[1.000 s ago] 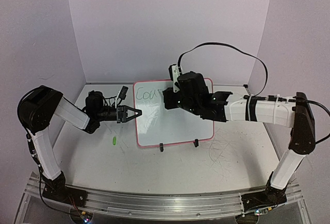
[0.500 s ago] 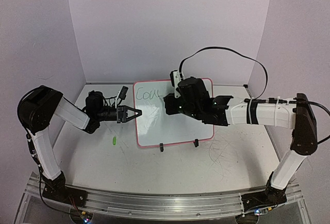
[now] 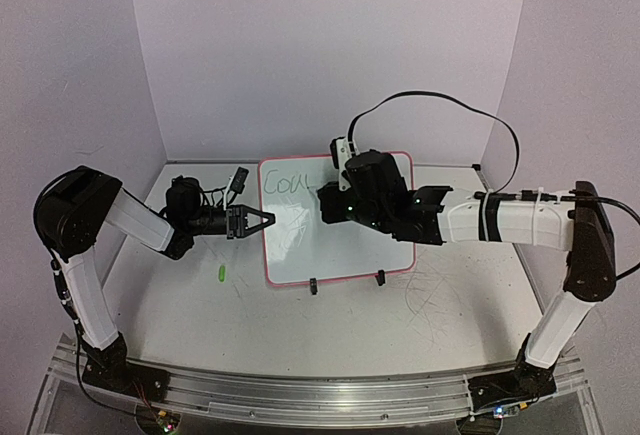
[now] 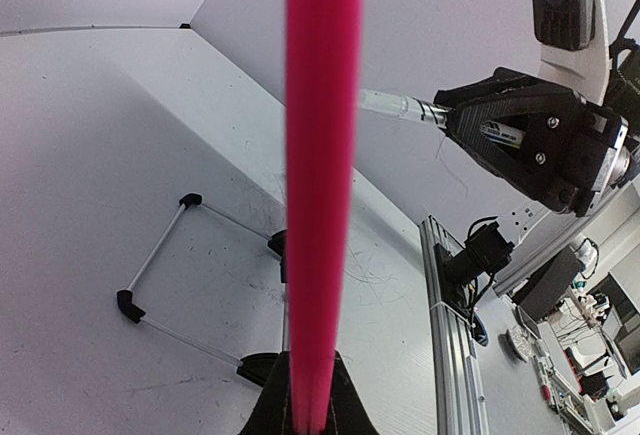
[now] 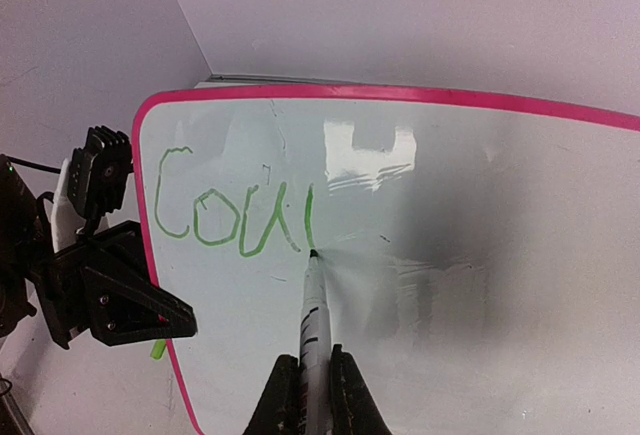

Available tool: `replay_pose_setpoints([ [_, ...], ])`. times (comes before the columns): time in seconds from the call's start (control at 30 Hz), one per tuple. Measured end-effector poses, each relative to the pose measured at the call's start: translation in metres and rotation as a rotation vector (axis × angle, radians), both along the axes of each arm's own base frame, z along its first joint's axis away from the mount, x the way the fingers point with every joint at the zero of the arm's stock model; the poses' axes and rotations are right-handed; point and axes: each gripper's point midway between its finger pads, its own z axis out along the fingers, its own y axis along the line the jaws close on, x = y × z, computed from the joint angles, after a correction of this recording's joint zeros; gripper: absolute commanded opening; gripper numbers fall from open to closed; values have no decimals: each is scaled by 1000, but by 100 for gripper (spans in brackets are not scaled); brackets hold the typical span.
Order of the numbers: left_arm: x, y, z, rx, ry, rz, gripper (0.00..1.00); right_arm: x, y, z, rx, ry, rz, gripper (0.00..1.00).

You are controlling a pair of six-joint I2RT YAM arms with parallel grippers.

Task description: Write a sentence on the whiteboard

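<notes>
Pinching the pink left rim of the whiteboard (image 3: 330, 250) in the left gripper (image 3: 262, 220), fingers clenched tight, mid-table. Clamping a marker (image 5: 312, 315) at a slant in the right gripper (image 5: 316, 380), tip touching the glossy face just past green "Cou" and one upstroke of the sentence (image 5: 225, 217), near the board's far edge.

Lilac walls (image 3: 330, 45), scratched white tabletop (image 3: 330, 340)

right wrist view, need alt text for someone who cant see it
A marker held in the right fingers presses its tip to the pink-rimmed whiteboard, at the foot of a stroke just after the green letters "Cou". The left fingers grip the board's left rim.
</notes>
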Motion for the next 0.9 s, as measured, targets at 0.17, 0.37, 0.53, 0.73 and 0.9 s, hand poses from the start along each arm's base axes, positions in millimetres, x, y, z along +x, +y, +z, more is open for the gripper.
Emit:
replay_pose_setpoints([
  [0.17,0,0,0,0,-1,-1,0,1,0,3,-2,-5,-1,0],
  [0.37,-1,0,1,0,-8,-3,0,5,0,13,2,-25,-17,0],
  [0.53,-1,0,1,0,-6,-2,0,9,0,16,4,-33,-29,0],
  [0.73,0,0,1,1,-6,0,0,13,-3,18,4,-43,-56,0],
  [0.9,0,0,1,1,-5,0,0,14,-7,19,5,-49,-79,0],
])
